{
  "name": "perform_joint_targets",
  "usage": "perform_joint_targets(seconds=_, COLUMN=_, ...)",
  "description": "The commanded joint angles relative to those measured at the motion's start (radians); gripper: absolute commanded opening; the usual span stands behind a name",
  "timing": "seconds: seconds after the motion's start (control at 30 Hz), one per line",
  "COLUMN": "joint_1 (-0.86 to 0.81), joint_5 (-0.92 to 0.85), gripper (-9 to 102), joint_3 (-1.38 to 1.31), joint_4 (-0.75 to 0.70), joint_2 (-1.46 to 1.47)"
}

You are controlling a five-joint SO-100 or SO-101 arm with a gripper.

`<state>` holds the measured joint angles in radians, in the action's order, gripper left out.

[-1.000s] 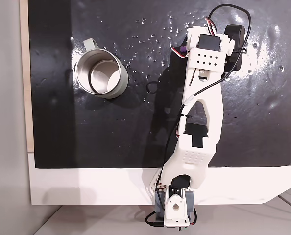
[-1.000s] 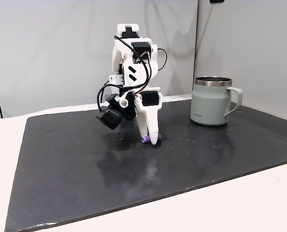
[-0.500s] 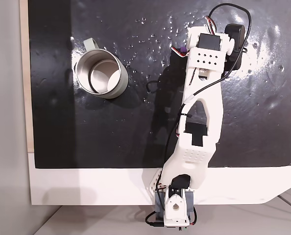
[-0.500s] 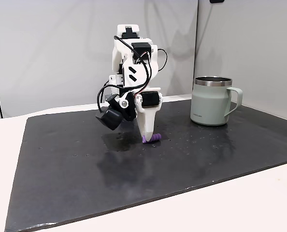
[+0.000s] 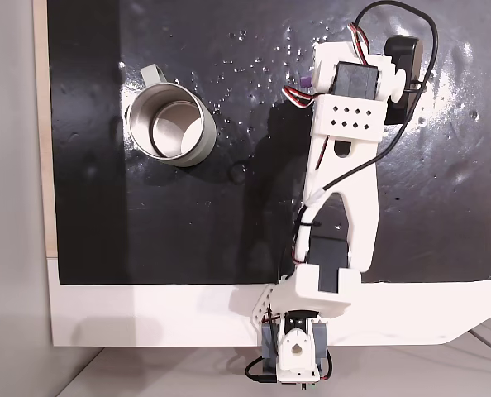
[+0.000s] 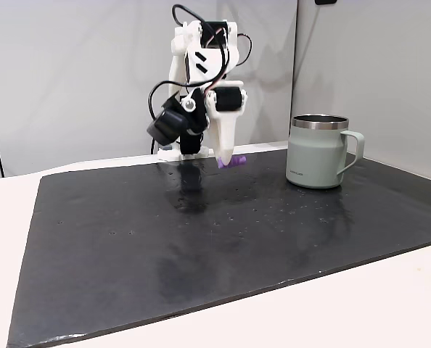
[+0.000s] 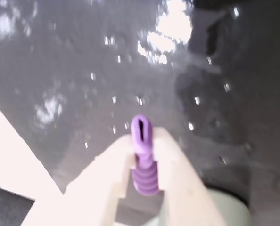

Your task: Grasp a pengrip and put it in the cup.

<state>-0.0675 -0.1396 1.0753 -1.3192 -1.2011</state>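
Observation:
The purple ribbed pengrip [image 6: 232,162] hangs well above the black mat, pinched at the tip of my white gripper [image 6: 226,159]. In the wrist view the pengrip [image 7: 143,157] sticks out between the two pale fingers [image 7: 112,165], and my gripper [image 7: 143,142] is shut on it. From above, a bit of the purple pengrip [image 5: 305,83] peeks out beside the wrist. The silver-grey cup [image 6: 316,154] stands upright on the mat to the right of the gripper in the side fixed view. Seen from above, the cup [image 5: 197,142] lies to the left of the arm, its pale inside showing.
The black mat [image 6: 201,246] covers most of the white table and is dotted with small shiny droplets. The arm's base [image 5: 295,351] sits at the table's near edge in the top-down fixed view. A grey wall stands behind the mat.
The gripper has risen from the mat with the pengrip in it. The tube lay on the mat at the fingertips one second ago. The cup has not moved.

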Motion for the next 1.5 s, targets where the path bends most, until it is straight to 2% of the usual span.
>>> perform_joint_targets(seconds=0.0, joint_1=-0.002, joint_5=0.012, gripper=0, joint_3=0.074, joint_4=-0.052, joint_2=-0.238)
perform_joint_targets(seconds=0.3, joint_1=0.026, joint_5=0.021, gripper=0, joint_3=0.143, joint_4=-0.193, joint_2=-0.492)
perform_joint_targets(seconds=0.77, joint_1=0.287, joint_5=0.175, gripper=0, joint_3=-0.184, joint_4=-0.342, joint_2=-0.474)
perform_joint_targets(seconds=1.17, joint_1=0.511, joint_5=0.295, gripper=0, joint_3=-0.210, joint_4=-0.319, joint_2=-0.439)
perform_joint_targets(seconds=1.47, joint_1=0.529, joint_5=0.307, gripper=0, joint_3=-0.362, joint_4=-0.295, joint_2=-0.284)
